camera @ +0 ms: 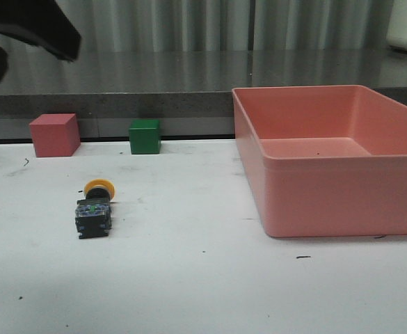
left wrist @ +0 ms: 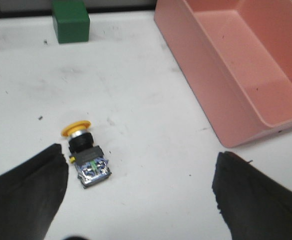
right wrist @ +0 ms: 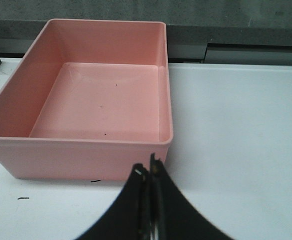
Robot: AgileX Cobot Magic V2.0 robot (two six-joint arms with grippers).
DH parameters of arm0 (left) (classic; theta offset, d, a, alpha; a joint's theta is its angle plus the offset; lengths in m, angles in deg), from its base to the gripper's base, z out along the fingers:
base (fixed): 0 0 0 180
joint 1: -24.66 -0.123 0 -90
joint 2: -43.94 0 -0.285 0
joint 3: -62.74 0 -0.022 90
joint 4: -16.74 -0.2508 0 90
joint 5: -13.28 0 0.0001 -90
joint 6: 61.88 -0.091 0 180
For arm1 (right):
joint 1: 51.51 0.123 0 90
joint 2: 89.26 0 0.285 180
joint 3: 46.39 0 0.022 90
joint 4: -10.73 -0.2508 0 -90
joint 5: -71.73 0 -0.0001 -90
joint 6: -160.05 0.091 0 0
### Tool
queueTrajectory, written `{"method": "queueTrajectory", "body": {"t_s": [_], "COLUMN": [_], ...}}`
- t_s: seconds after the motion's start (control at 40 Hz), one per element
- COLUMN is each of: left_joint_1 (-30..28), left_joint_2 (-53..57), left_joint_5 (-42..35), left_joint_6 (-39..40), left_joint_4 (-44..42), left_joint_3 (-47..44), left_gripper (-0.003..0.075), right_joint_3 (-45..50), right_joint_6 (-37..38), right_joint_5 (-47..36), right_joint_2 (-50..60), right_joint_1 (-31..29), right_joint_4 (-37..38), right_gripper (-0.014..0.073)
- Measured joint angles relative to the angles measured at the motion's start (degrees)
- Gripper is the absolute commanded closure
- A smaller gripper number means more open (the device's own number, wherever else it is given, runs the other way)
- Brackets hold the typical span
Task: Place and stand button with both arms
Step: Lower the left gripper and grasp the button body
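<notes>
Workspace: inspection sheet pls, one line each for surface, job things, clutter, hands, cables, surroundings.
Surface: white table, scuffed, small dark specks.
Job's things: button lying on its side on the table's left half, yellow cap toward the back, black base toward the camera; not standing.
Clutter: pink cube and green cube at the back edge, apart; large pink bin on the right, nothing in it but specks.
Hands: left hand open above the button, touching nothing; right hand shut, holding nothing, near the bin's front wall.
Cables: nothing seen.
Surroundings: grey ledge behind the table, pale curtain beyond.
</notes>
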Motion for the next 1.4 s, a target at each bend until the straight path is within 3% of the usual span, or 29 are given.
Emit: {"method": "queueTrajectory", "body": {"t_s": [0.25, 0.5, 0.93, 1.3, 1.4], "left_joint_1": [-0.04, -4.69, -6.81, -6.81, -6.81], "left_joint_2": [-17.6, -31.58, -44.09, -48.11, -49.01], "left_joint_5": [14.36, 25.47, 27.93, 28.07, 28.07], "left_joint_6": [1.87, 4.13, 5.68, 5.81, 5.81], "left_joint_4": [1.7, 1.93, 1.82, 0.97, 0.88], "left_joint_3": [14.04, 24.6, 30.6, 33.15, 33.13], "left_gripper": [0.0157, 0.0157, 0.0157, 0.0158, 0.0208], "right_joint_3": [0.0, 0.0, 0.0, 0.0, 0.0], "right_joint_6": [0.0, 0.0, 0.0, 0.0, 0.0], "right_joint_5": [0.0, -0.09, -0.09, -0.09, -0.09], "right_joint_2": [0.0, 0.0, 0.0, 0.0, 0.0], "right_joint_1": [0.0, 0.0, 0.0, 0.0, 0.0], "right_joint_4": [0.0, 0.0, 0.0, 0.03, 0.03], "right_gripper": [0.0662, 0.0662, 0.0662, 0.0662, 0.0662]}}
